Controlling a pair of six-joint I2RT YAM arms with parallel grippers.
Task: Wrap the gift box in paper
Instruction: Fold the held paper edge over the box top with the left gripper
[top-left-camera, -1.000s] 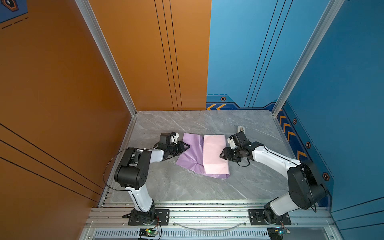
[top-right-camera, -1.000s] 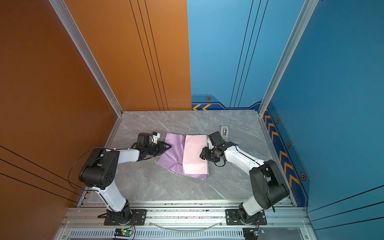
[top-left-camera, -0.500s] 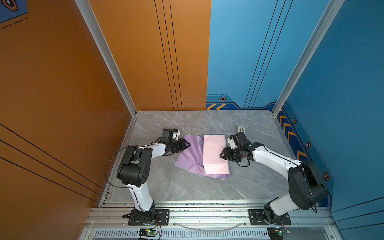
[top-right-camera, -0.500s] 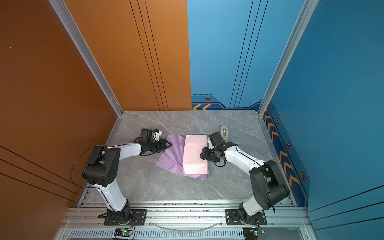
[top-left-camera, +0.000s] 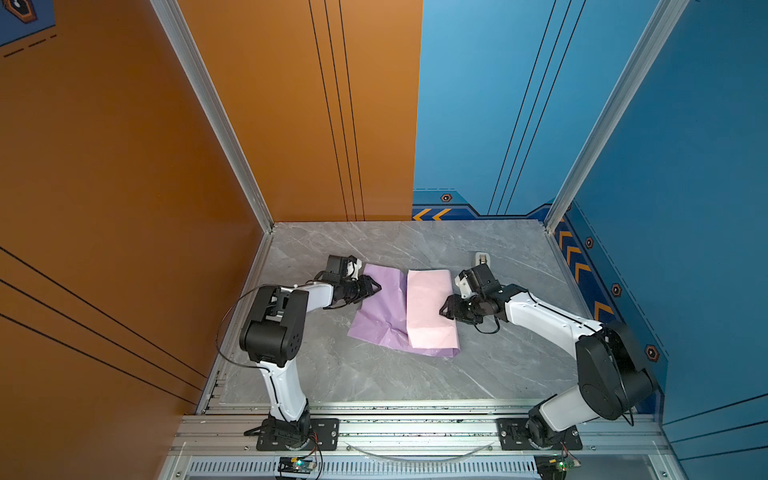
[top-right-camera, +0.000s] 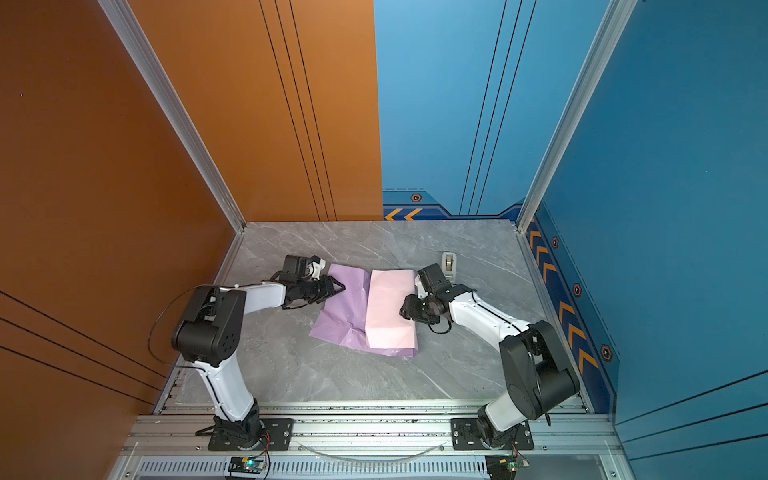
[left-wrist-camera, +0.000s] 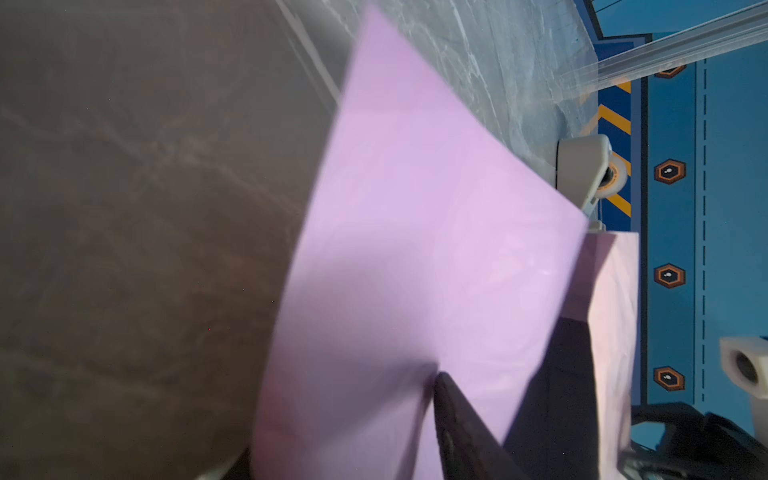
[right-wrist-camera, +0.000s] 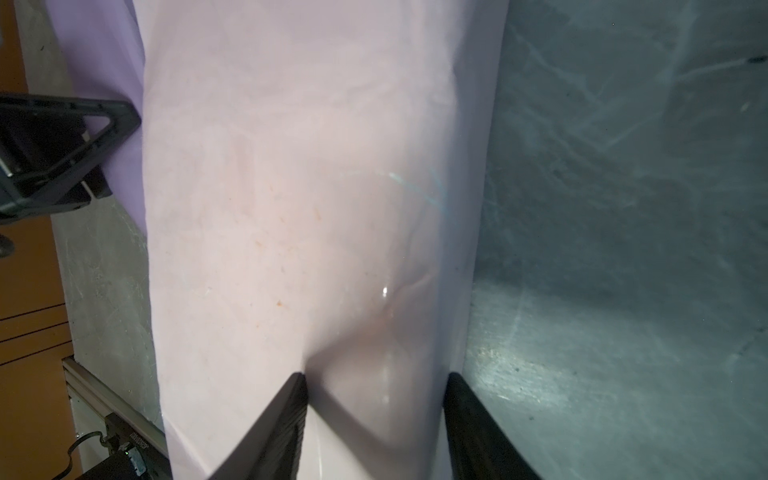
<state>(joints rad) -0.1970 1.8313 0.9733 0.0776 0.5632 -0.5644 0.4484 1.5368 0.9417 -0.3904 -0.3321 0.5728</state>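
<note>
The step in hand looked to be folding the loose side of the large creased sheet of paper, lilac on one face and pale pink on the other, over the small dark gift box. The box lay hidden under the pink flap in both top views and showed only as a dark shape in the left wrist view. To do it well, the left claw needed to carry that edge up and across in a low, taut sweep, square to the box, while the right claw pinned the pink flap so nothing slid on the grey marble worktop. The left claw sat at the sheet's lilac edge, apart from the box; whether its jaws pinched the paper could not be told. The right claw was closed partway on the pink-covered side, one fingertip denting it, the box seemingly just beyond.
</note>
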